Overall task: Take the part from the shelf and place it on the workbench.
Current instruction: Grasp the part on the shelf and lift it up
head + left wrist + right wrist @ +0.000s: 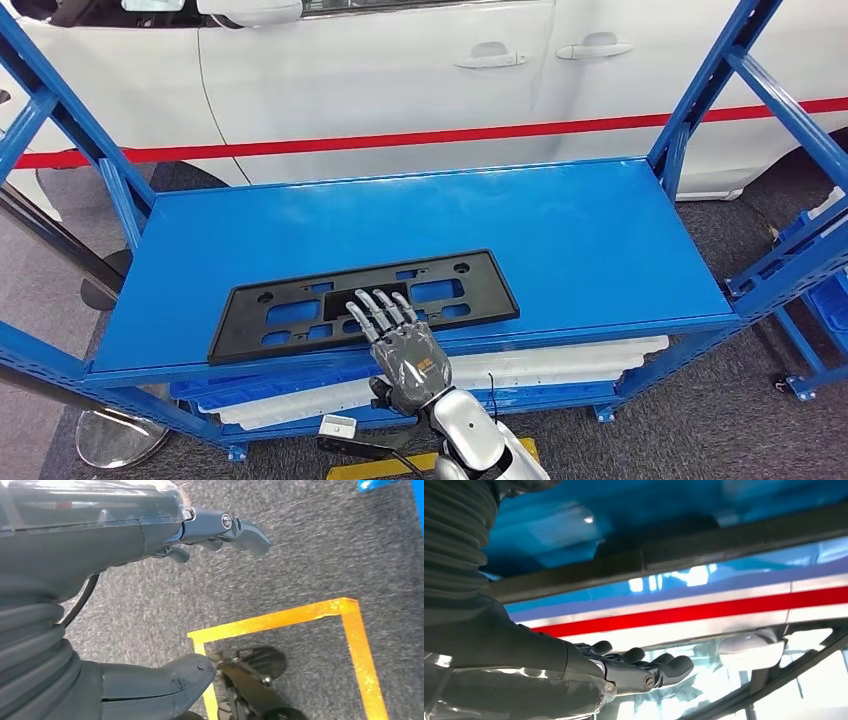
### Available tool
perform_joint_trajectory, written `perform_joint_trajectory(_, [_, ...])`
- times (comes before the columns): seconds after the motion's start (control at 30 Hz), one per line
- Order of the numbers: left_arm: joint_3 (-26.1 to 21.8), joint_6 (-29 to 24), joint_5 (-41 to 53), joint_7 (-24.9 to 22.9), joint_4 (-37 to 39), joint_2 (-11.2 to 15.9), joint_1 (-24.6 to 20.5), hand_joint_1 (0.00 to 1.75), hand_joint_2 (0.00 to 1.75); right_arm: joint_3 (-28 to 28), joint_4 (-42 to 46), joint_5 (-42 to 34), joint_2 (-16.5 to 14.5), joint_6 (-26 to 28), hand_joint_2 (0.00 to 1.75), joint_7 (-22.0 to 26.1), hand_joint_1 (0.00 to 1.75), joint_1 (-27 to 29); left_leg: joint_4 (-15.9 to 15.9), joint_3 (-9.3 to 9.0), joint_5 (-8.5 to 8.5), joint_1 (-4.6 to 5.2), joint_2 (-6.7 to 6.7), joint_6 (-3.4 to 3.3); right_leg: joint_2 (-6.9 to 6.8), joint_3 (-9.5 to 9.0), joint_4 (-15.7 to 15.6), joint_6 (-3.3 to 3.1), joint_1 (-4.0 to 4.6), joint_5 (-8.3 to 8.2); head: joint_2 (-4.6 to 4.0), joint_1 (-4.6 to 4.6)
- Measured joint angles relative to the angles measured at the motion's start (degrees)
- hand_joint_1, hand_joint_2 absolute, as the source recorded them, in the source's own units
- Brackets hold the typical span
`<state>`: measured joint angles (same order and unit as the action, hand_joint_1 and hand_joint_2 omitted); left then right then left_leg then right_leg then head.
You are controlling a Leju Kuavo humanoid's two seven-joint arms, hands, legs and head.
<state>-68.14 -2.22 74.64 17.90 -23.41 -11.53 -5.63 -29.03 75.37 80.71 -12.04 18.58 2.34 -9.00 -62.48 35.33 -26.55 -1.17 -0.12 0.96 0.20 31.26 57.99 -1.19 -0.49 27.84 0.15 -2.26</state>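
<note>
The part [365,303], a flat black plastic plate with rectangular cut-outs and round holes, was seen lying on the top level of the blue shelf [560,230], toward its front left and slightly askew to the front edge. The right hand [400,340] was stretched out over the near long edge of the part, its fingers [383,310] straight and a little apart, lying above or on the plate; whether they touched it could not be told. Nothing was gripped by that hand. In the right wrist view the same hand [624,667] was shown flat with fingers extended, beside the dark bar of the part [674,555].

The left hand [165,600] was seen in the left wrist view hanging over grey carpet [310,565], the fingers [240,530] extended and apart from the thumb [165,680], with nothing held. Yellow floor tape [350,630] was laid in a corner shape on the carpet beneath it.

Behind the shelf a white car [400,80] with a red barrier belt in front of it was parked close. White flat pieces [560,360] were stored on the level below. Blue upright posts [700,100] were fixed at the shelf's corners, and a second blue rack [815,290] stood to the right.
</note>
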Motion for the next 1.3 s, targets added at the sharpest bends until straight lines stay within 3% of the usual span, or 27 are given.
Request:
perform_joint_trajectory(0.07, [0.0, 0.2, 0.1, 0.0, 0.0, 0.1, -0.2, 0.00, 1.75, 0.3, 0.2, -0.1, 0.0, -0.4, 1.75, -0.6, 0.00, -0.7, 3.8, -1.68, 0.88, 0.23, -0.06, -0.58, 0.04, -0.03, 0.2, 0.59, 0.15, 0.36, 0.00, 0.00])
perform_joint_trajectory(0.2, [0.0, 0.2, 0.1, -0.1, 0.0, 0.1, -0.3, 0.00, 1.75, 0.7, 0.6, -0.2, 0.0, -0.9, 1.75, -0.9, 0.00, -1.8, 4.5, -2.10, 0.61, 0.11, -0.16, -2.20, 0.03, 0.25, 1.2, 1.62, 0.20, 1.32, 0.00, -0.01])
perform_joint_trajectory(0.27, [0.1, 0.2, 0.1, -0.1, 0.0, 0.1, -0.3, 0.00, 1.75, 0.8, 0.7, -0.2, 0.0, -0.9, 1.75, -0.9, 0.00, -2.1, 4.8, -2.47, 0.56, 0.02, -0.07, -2.92, 0.01, 2.85, 6.6, 1.96, 0.10, 4.14, 0.00, -0.02])
perform_joint_trajectory(0.33, [0.1, 0.2, 0.1, -0.1, 0.0, 0.2, -0.4, 0.00, 1.75, 1.0, 0.7, -0.2, 0.1, -0.9, 1.75, -0.9, 0.00, -2.1, 4.8, -2.60, 0.33, 0.19, -0.04, -3.32, -0.01, 7.24, 14.3, 2.11, 0.07, 6.97, 0.00, -0.02])
perform_joint_trajectory(0.37, [0.1, 0.2, 0.1, -0.1, 0.0, 0.2, -0.3, 0.00, 1.75, 1.0, 0.7, -0.2, 0.2, -0.9, 1.75, -1.0, 0.00, -2.0, 4.8, -2.72, 0.19, 0.28, -0.07, -3.42, -0.01, 8.75, 16.5, 2.10, 0.06, 7.09, 0.00, -0.02])
perform_joint_trajectory(0.4, [0.1, 0.3, 0.1, -0.2, 0.0, 0.2, -0.3, 0.00, 1.75, 1.1, 0.7, -0.2, 0.3, -0.9, 1.75, -1.1, 0.00, -2.0, 4.7, -2.92, 0.02, 0.37, -0.12, -3.45, -0.02, 9.24, 16.5, 2.01, 0.07, 6.05, 0.00, -0.02])
perform_joint_trajectory(0.47, [0.1, 0.3, 0.2, -0.2, 0.0, 0.2, -0.3, 0.00, 1.75, 1.4, 0.7, -0.3, 0.3, -1.0, 1.75, -1.5, 0.00, -2.1, 4.7, -3.62, -0.44, 0.53, -0.25, -3.37, -0.01, 7.03, 10.5, 1.48, 0.18, 1.34, 0.00, -0.02])
perform_joint_trajectory(0.53, [0.2, 0.3, 0.3, -0.3, 0.0, 0.1, -0.3, 0.00, 1.75, 1.8, 0.7, -0.1, 0.4, -1.4, 1.75, -2.2, 0.00, -2.4, 4.6, -4.12, -0.93, 0.77, -0.32, -3.01, -0.03, 4.00, 3.5, 0.74, 0.54, -1.74, 0.00, -0.02])
perform_joint_trajectory(0.6, [0.2, 0.3, 0.4, -0.3, 0.0, 0.0, -0.4, 0.00, 1.75, 2.4, 0.7, 0.6, 0.5, -2.1, 1.75, -3.1, 0.00, -2.7, 4.6, -4.13, -1.17, 0.86, -0.29, -2.46, 0.00, 3.08, 1.1, 0.34, 0.86, -1.84, 0.00, -0.02])
perform_joint_trajectory(0.7, [0.5, 0.3, 1.0, -0.5, -0.1, 0.1, -0.5, 0.00, 1.75, 3.8, 0.3, 2.9, 0.8, -3.6, 1.75, -5.1, 0.00, -3.6, 4.1, -3.97, -1.93, 0.81, -0.19, -1.61, 0.05, 2.71, 0.3, -0.14, 0.42, -1.92, 0.00, -0.02])
perform_joint_trajectory(0.77, [0.9, 0.3, 1.4, -0.8, -0.3, 0.1, -0.7, 0.00, 1.75, 5.1, -0.3, 4.6, 1.0, -4.7, 1.75, -6.4, 0.00, -4.8, -0.4, -1.94, -4.47, 0.66, -0.17, -1.10, -0.12, 2.27, -0.3, -0.52, 0.08, -1.99, 0.00, 0.00])
perform_joint_trajectory(0.83, [1.2, 0.4, 1.6, -0.9, -0.3, 0.1, -0.8, 0.00, 1.75, 6.7, -1.0, 6.3, 1.3, -6.0, 1.75, -7.7, 0.00, -6.0, -8.1, 2.08, -7.56, 0.43, -0.16, -0.69, -0.24, 2.15, -0.3, -0.75, 0.10, -1.87, 0.00, 0.01])
perform_joint_trajectory(0.87, [1.3, 0.4, 1.6, -0.9, -0.3, 0.2, -0.8, 0.00, 1.75, 7.6, -1.4, 7.2, 1.6, -6.8, 1.75, -8.4, 0.00, -6.5, -10.9, 3.72, -8.12, 0.30, -0.15, -0.52, -0.26, 2.08, -0.3, -0.75, 0.11, -1.79, 0.00, 0.01])
perform_joint_trajectory(0.9, [1.3, 0.4, 1.5, -1.0, -0.3, 0.3, -0.8, 0.00, 1.75, 8.4, -1.7, 7.8, 1.9, -7.5, 1.75, -9.2, 0.00, -6.8, -11.5, 4.38, -7.47, 0.20, -0.14, -0.41, -0.24, 1.96, -0.2, -0.70, 0.10, -1.68, 0.00, 0.01])
perform_joint_trajectory(0.93, [1.3, 0.4, 1.5, -1.1, -0.3, 0.4, -0.8, 0.00, 1.75, 9.0, -1.9, 8.1, 2.4, -8.1, 1.75, -9.9, 0.00, -7.1, -9.9, 3.89, -5.71, 0.11, -0.12, -0.36, -0.21, 1.77, -0.2, -0.58, 0.06, -1.53, 0.00, 0.01])
perform_joint_trajectory(1.0, [1.3, 0.3, 1.3, -1.1, -0.3, 0.7, -0.8, 0.00, 1.75, 9.7, -2.4, 8.2, 3.4, -8.9, 1.75, -11.0, 0.00, -7.6, -2.4, 0.65, -1.35, -0.01, -0.09, -0.39, -0.11, 1.38, 0.1, -0.14, 0.03, -1.07, 0.00, 0.01])
perform_joint_trajectory(1.03, [1.3, 0.3, 1.2, -1.2, -0.3, 0.7, -0.8, 0.00, 1.75, 9.7, -2.6, 8.2, 3.9, -9.2, 1.75, -11.6, 0.00, -7.7, 1.0, -0.83, -0.10, 0.07, -0.13, -0.55, -0.06, 1.34, 0.3, 0.14, 0.09, -0.84, 0.00, 0.00])
perform_joint_trajectory(1.1, [1.4, 0.3, 1.1, -1.2, -0.3, 0.8, -0.8, 0.00, 1.75, 9.5, -3.1, 8.2, 4.9, -9.4, 1.75, -13.1, 0.00, -7.9, 3.7, -2.00, 0.16, 0.35, -0.23, -1.03, -0.03, 1.47, 0.5, 0.74, 0.24, -0.65, 0.00, -0.01])
perform_joint_trajectory(1.2, [1.5, 0.4, 1.2, -1.0, -0.3, 0.7, -0.6, 0.00, 1.75, 8.5, -4.2, 8.2, 6.6, -10.1, 1.75, -15.5, 0.00, -8.6, 4.3, -2.22, 0.35, 0.28, -0.20, -2.14, -0.02, 1.59, 0.9, 1.58, 0.14, -0.19, 0.00, -0.01])
perform_joint_trajectory(1.23, [1.6, 0.4, 1.2, -1.0, -0.3, 0.7, -0.7, 0.00, 1.75, 8.2, -4.6, 8.2, 7.2, -10.5, 1.75, -16.0, 0.00, -8.9, 4.6, -2.37, 0.48, 0.17, -0.15, -2.57, -0.02, 2.12, 2.2, 1.85, 0.07, 0.72, 0.00, -0.01])
perform_joint_trajectory(1.3, [1.8, 0.5, 1.1, -0.9, -0.3, 0.7, -0.9, 0.00, 1.75, 8.0, -5.4, 8.2, 8.0, -11.2, 1.75, -15.9, 0.00, -9.3, 4.8, -2.55, 0.56, 0.13, -0.06, -3.17, -0.04, 4.96, 8.3, 2.26, -0.06, 4.00, 0.00, -0.02])
